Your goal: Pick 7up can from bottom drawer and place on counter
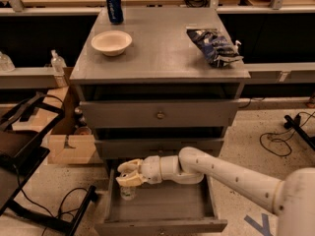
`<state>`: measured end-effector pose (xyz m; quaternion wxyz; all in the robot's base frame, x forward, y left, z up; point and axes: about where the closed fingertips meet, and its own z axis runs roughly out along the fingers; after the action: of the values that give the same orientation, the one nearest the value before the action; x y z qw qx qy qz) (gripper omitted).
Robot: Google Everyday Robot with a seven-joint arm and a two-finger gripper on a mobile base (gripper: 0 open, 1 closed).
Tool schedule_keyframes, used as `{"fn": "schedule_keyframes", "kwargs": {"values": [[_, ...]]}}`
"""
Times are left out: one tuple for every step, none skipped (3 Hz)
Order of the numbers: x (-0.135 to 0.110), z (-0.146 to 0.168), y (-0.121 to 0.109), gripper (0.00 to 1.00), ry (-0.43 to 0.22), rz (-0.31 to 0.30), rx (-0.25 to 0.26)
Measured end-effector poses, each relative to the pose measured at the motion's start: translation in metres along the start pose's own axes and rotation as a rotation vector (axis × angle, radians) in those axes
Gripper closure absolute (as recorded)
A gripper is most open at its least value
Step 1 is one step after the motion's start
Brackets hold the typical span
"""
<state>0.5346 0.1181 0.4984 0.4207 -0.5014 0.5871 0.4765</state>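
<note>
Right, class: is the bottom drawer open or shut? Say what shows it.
Open: the bottom drawer is pulled out, its floor visible, with the can hanging from the tool just above it.

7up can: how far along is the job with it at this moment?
Done: the bottom drawer is pulled open. In hand: the gripper is above it, right at the 7up can, which hangs from it over the drawer's left part. The can is held. Left: setting the can on the counter.
</note>
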Motion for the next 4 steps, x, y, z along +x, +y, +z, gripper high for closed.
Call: {"fn": "schedule_keyframes", "kwargs": {"values": [[-0.079, -0.022, 0.038, 1.0, 0.008, 0.002, 0.018], [-0.152, -0.043, 0.063, 1.0, 0.035, 0.005, 0.076], [-0.23, -0.082, 0.069, 1.0, 0.09, -0.004, 0.215], [-0.259, -0.111, 0.071, 1.0, 0.126, -0.006, 0.305]]}}
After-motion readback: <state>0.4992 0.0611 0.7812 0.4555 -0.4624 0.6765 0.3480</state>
